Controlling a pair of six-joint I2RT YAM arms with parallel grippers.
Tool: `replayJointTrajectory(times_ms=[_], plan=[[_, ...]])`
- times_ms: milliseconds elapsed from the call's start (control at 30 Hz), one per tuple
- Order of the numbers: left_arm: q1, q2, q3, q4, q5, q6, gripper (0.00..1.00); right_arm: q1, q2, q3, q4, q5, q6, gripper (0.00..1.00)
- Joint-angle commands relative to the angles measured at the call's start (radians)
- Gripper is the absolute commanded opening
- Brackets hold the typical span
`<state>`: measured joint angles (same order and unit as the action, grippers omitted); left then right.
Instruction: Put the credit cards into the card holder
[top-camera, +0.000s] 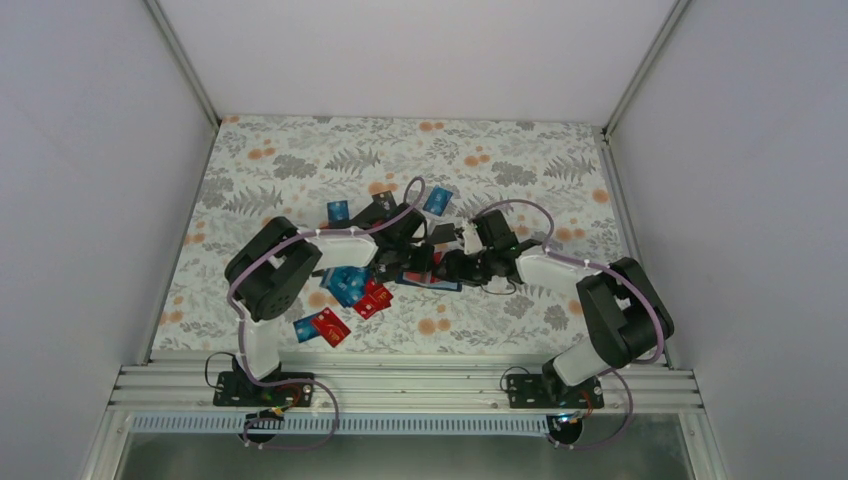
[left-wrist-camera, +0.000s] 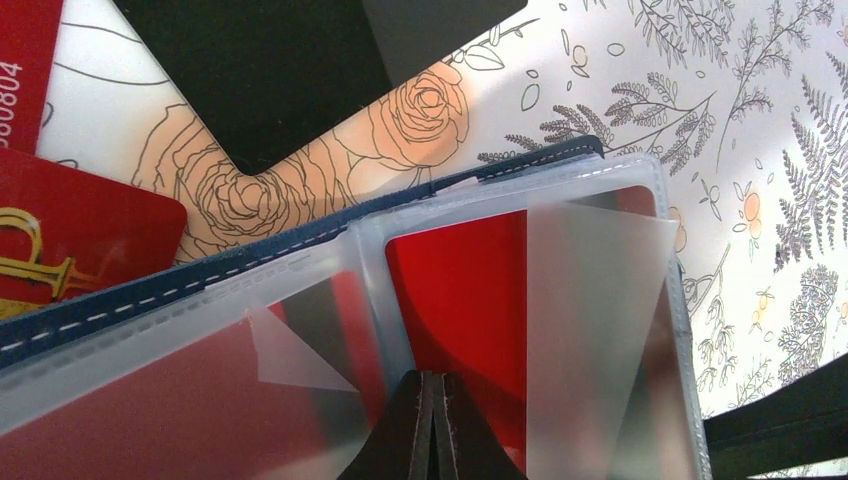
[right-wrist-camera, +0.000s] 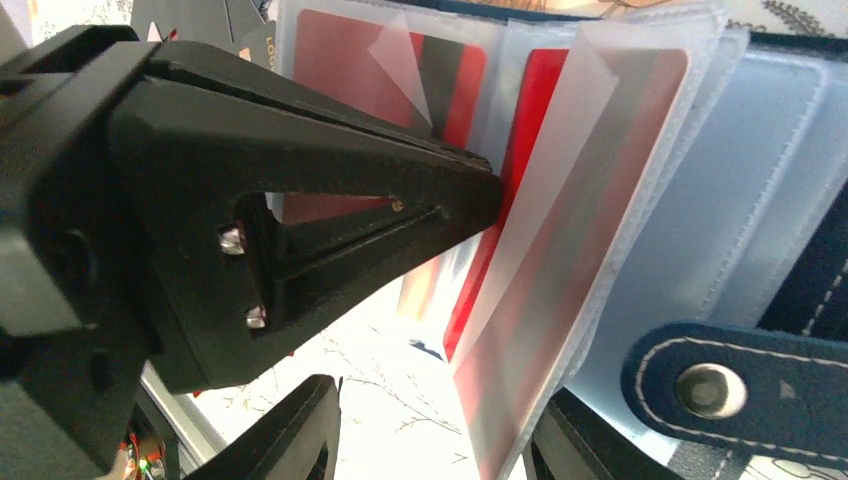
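Slippage is the chief risk. The left tool (left-wrist-camera: 431, 390) is clenched, its tips bearing on the seam between two clear pockets of the card holder (left-wrist-camera: 200, 285). The holder lies open at the middle of the worktop (top-camera: 300, 160), between the two arms. Whether a leaf of plastic is nipped between the tips cannot be told. If that pressure slides off, I judge the pages may flop shut.

The right tool (right-wrist-camera: 430, 415) is released, its jaws standing either side of the near edge of a frosted pocket, one jaw visibly clear of the plastic. A red card (right-wrist-camera: 520, 130) sits in that pocket and seems not fully seated. A slanted push could buckle the thin pocket or catch the card on its lip, and the card could then slide out onto the cloth. The two tools are very close together, so they may bump if either shifts.

The snap strap (right-wrist-camera: 700, 385) lies just beside the right tool and could snag it. Loose credit cards (top-camera: 350, 290) lie heaped left of the holder and nearer, with two blue ones farther off. A black card (left-wrist-camera: 290, 70) lies just beyond the holder.
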<state>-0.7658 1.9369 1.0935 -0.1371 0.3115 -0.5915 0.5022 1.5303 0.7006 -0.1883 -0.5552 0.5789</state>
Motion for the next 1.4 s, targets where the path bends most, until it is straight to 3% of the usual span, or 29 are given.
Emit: replayJointTrajectory(times_ms=[0,200,533,733,967,1033,1067,1367], plan=[[-0.008,0.000,-0.035,-0.039,-0.003,-0.001,0.02,0.030,0.003,0.059,-0.014,0.018,-0.013,0.47],[-0.008,-0.059,-0.023,-0.096,-0.070,-0.009,0.03,0.051,0.019,0.102,-0.034,0.029,-0.021,0.47],[-0.005,-0.182,-0.040,-0.167,-0.160,-0.045,0.36,0.093,0.090,0.177,-0.036,0.020,-0.028,0.47],[0.025,-0.304,-0.107,-0.180,-0.202,-0.082,0.49,0.120,0.125,0.240,-0.040,0.016,-0.028,0.47],[0.100,-0.474,-0.202,-0.242,-0.294,-0.084,0.74,0.171,0.257,0.316,-0.016,-0.008,-0.016,0.47],[0.130,-0.530,-0.252,-0.238,-0.309,-0.067,0.95,0.182,0.303,0.350,-0.011,-0.023,-0.017,0.45],[0.144,-0.556,-0.270,-0.234,-0.312,-0.052,1.00,0.185,0.319,0.363,-0.007,-0.029,-0.017,0.45],[0.196,-0.660,-0.351,-0.198,-0.226,0.036,1.00,0.180,0.263,0.400,-0.083,0.064,-0.083,0.46]])
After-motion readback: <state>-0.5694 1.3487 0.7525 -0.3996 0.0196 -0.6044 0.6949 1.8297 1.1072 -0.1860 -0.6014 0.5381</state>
